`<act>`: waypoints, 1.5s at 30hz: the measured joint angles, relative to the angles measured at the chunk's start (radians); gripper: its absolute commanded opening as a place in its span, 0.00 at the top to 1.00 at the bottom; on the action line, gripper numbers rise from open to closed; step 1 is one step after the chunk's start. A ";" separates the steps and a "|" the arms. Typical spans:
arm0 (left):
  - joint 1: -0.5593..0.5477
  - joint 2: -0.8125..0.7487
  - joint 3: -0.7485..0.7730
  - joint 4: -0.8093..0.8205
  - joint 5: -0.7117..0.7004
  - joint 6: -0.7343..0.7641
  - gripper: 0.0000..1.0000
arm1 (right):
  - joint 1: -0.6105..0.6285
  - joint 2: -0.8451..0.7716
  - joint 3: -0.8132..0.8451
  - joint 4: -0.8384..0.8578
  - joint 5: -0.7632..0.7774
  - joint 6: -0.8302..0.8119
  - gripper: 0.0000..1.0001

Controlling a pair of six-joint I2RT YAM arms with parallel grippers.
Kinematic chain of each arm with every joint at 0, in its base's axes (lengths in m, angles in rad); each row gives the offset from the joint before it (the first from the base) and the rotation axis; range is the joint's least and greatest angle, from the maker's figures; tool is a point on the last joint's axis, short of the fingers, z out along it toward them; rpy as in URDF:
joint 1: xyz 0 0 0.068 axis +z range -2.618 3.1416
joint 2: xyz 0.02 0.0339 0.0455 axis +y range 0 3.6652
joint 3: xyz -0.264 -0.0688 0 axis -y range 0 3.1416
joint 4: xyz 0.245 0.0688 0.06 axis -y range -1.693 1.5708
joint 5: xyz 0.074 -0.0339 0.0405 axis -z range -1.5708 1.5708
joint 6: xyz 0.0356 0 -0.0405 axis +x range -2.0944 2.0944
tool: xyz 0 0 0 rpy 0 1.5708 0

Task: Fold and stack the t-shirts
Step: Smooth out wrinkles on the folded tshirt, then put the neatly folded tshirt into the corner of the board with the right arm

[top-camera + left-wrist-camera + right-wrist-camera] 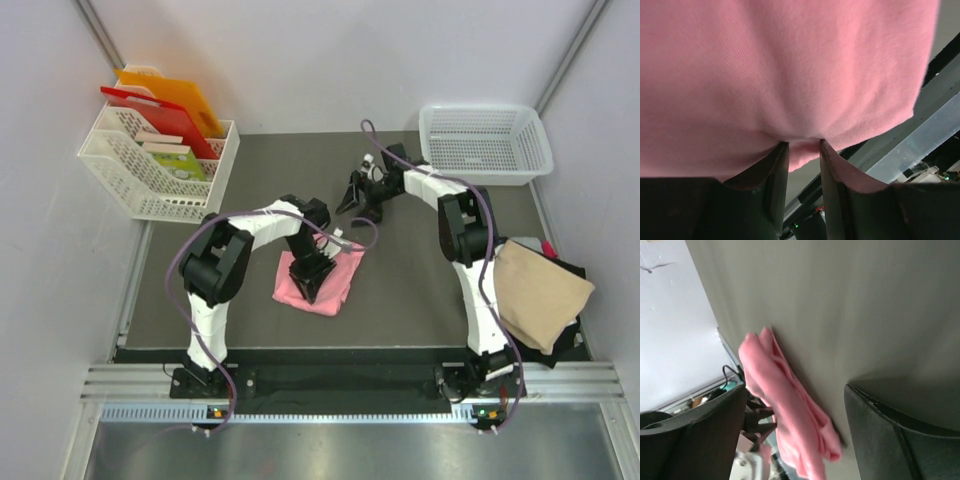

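Note:
A salmon-pink t-shirt [328, 280] lies folded on the dark table near its middle. My left gripper [312, 282] is down on the shirt's near-left part. In the left wrist view the pink cloth [790, 75] fills the picture and its edge lies between the two fingertips of the left gripper [804, 143], which are still closing. My right gripper [357, 196] hangs open farther back, clear of the shirt, with nothing between its fingers. In its own view the right gripper [795, 387] looks across the table at the pink t-shirt [785, 410]. A tan-beige t-shirt [537, 290] lies on a dark one [566, 340] at the right edge.
A white mesh basket [486, 142] stands at the back right. Another white basket [150, 170] at the back left holds orange and red boards and a green packet. A bit of red cloth [549, 245] shows behind the tan shirt. Grey walls close in both sides.

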 measured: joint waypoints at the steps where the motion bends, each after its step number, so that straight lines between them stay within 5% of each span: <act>1: -0.005 0.002 -0.013 0.000 -0.002 0.000 0.65 | 0.000 0.024 0.045 -0.007 0.004 -0.010 0.22; 5: -0.004 -0.004 -0.068 0.018 -0.016 -0.002 0.65 | 0.000 0.118 0.200 -0.026 -0.017 -0.021 0.23; 11: -0.002 -0.067 -0.122 0.037 -0.105 0.000 0.66 | 0.009 0.139 0.195 0.005 -0.084 -0.014 0.23; 21: 0.063 -0.137 -0.169 0.029 -0.241 0.047 0.67 | 0.146 0.023 -0.118 0.095 -0.240 -0.090 0.23; 32: 0.103 -0.243 -0.206 0.048 -0.334 0.070 0.69 | 0.153 -0.084 -0.347 0.209 -0.291 -0.137 0.23; 40: 0.108 -0.445 0.025 0.042 -0.334 0.023 0.68 | 0.161 -0.097 -0.378 0.243 -0.299 -0.129 0.24; 45: 0.111 -0.575 0.092 0.043 -0.336 0.000 0.68 | 0.178 -0.091 -0.377 0.268 -0.295 -0.107 0.38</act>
